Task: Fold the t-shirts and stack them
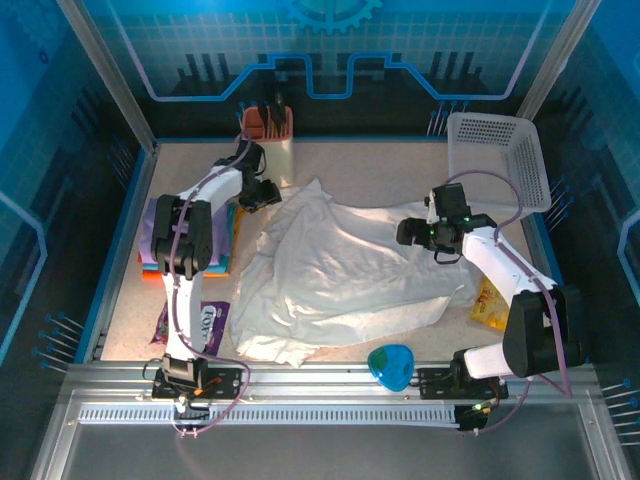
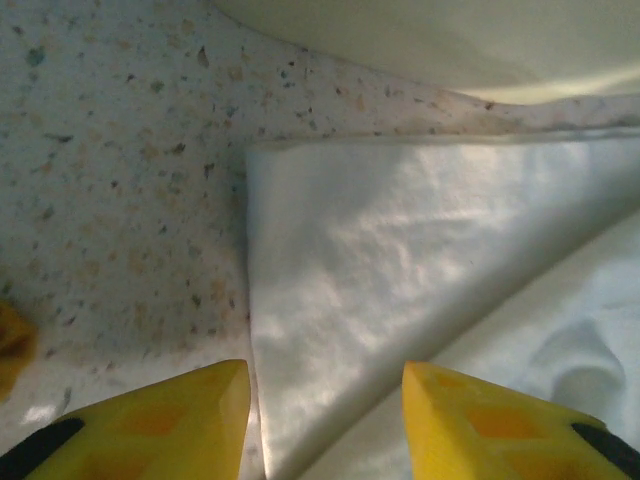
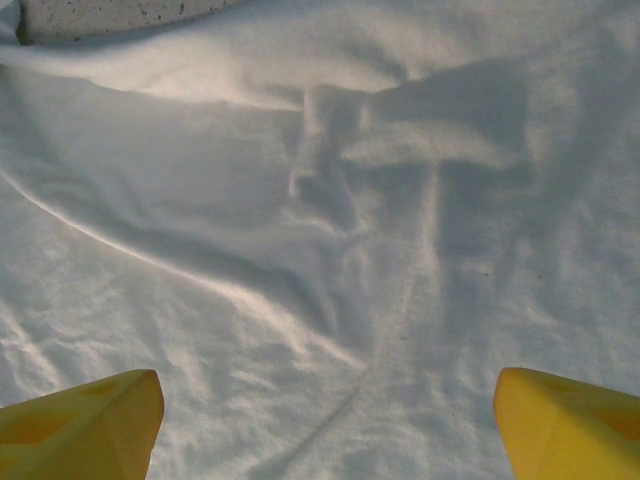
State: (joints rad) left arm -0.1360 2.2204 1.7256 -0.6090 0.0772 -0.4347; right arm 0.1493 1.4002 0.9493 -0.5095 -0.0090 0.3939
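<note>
Half-open, the left gripper point(image 2: 322, 375) straddled the white t-shirt point(image 2: 400, 250) at its far corner; the right gripper point(image 3: 325, 385) gaped wide, and might pinch several rumpled layers.

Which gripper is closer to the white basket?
Right. The right gripper sits over the t-shirt near the basket; the left gripper is across the table, at the t-shirt's opposite corner.
</note>
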